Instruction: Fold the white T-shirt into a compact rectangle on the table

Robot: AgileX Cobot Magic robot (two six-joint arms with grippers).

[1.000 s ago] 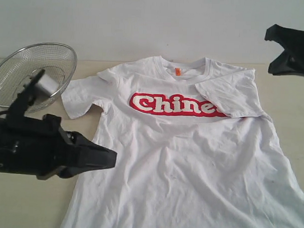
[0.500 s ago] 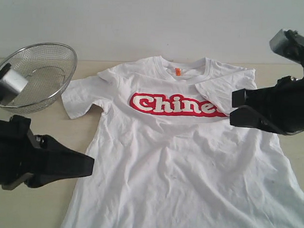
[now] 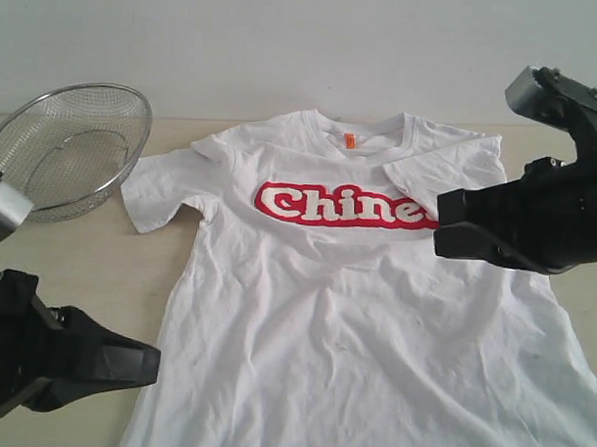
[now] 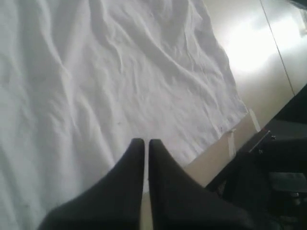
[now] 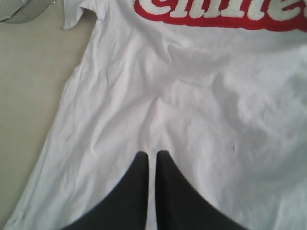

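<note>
The shirt (image 3: 354,314) lies spread on the bench (image 3: 82,255), one sleeve folded across its lettering. The left claw (image 3: 151,364), by the shirt's edge, and the right claw (image 3: 442,227), above it, are both pressed together and empty.

Left tool (image 3: 154,364) lower, right tool (image 3: 440,225) farther over white T-shirt (image 3: 354,324)

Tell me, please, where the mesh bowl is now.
In the exterior view, the mesh bowl sits at far left on the table, beside the white T-shirt's sleeve.
</note>
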